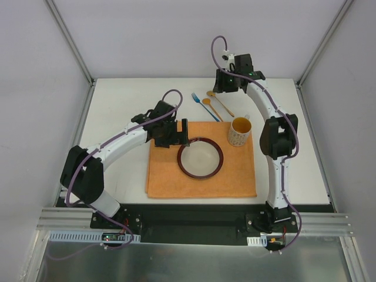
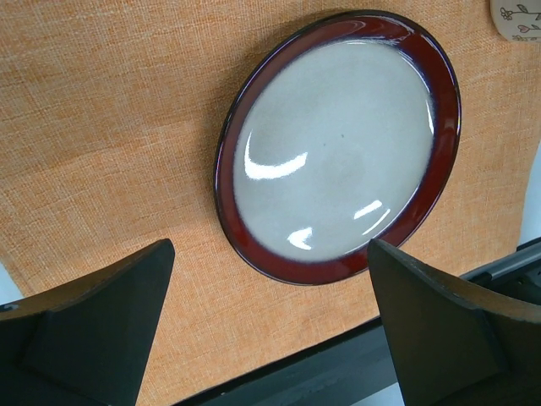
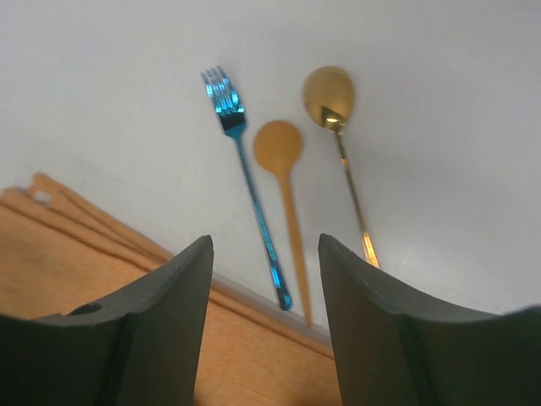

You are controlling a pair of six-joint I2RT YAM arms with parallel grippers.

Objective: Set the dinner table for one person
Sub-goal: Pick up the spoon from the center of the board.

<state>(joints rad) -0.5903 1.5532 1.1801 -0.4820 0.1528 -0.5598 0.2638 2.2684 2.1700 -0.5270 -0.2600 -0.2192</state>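
Mug (image 2: 517, 19), apparently floral, fully on the placemat.

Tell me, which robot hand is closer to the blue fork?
Right. The right gripper hangs close by the blue fork; the left gripper is farther off, beside the plate.

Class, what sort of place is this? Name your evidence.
Probably a robotics lab: two arms bolted by a white table, metal frame posts around it, one plate staged on a placemat.

Robotics lab cell, white bench (image 1: 305, 170) walled by plain panels (image 1: 194, 35), grey metal frame posts (image 1: 69, 40), arms (image 1: 126, 140) bolted to aluminium rail (image 1: 64, 222)
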